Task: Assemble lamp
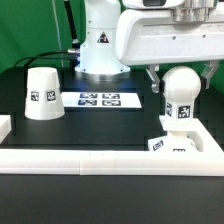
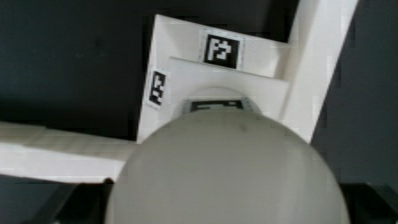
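The white bulb (image 1: pixel 181 92) stands upright on the blocky square base (image 1: pixel 170 146) at the exterior view's right, its tagged stem over the base's top. My gripper (image 1: pixel 180 80) comes down from above with a dark finger (image 1: pixel 152 78) on each side of the round head, shut on it. In the wrist view the bulb head (image 2: pixel 222 165) fills the space between the jaws of the gripper (image 2: pixel 217 208), with the tagged base (image 2: pixel 217 60) beneath it. The cone-shaped shade (image 1: pixel 42 95) stands alone at the exterior view's left. Whether the stem sits in the socket is hidden.
The marker board (image 1: pixel 100 99) lies flat in the middle, between shade and bulb. A long white rail (image 1: pixel 100 160) borders the table's near side, and the base sits tight in its corner. The arm's own pedestal (image 1: pixel 100 55) stands behind the marker board.
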`<state>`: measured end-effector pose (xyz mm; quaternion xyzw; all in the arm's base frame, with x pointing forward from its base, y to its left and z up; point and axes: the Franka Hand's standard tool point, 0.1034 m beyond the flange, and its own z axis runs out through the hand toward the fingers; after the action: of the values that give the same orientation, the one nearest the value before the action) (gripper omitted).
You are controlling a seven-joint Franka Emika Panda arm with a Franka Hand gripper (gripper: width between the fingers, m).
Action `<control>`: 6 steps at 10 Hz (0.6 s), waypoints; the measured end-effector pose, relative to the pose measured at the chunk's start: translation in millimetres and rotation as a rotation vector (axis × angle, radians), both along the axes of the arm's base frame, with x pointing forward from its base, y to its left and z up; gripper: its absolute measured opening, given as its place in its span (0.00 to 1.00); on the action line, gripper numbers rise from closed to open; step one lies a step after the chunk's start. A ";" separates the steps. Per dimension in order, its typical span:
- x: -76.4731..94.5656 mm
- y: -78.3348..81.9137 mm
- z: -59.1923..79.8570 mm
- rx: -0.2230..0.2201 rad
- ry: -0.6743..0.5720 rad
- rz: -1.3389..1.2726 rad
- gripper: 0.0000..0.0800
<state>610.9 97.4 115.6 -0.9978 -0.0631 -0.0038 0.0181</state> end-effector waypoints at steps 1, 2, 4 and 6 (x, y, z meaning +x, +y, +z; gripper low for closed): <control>0.0 0.0 0.0 0.001 0.002 -0.043 0.73; -0.5 0.7 -0.1 0.004 0.004 -0.169 0.73; -1.2 1.2 -0.3 0.005 0.014 -0.398 0.73; -1.6 1.4 -0.5 0.015 0.025 -0.561 0.73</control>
<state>609.4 98.9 115.0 -0.9761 0.2161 0.0034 0.0243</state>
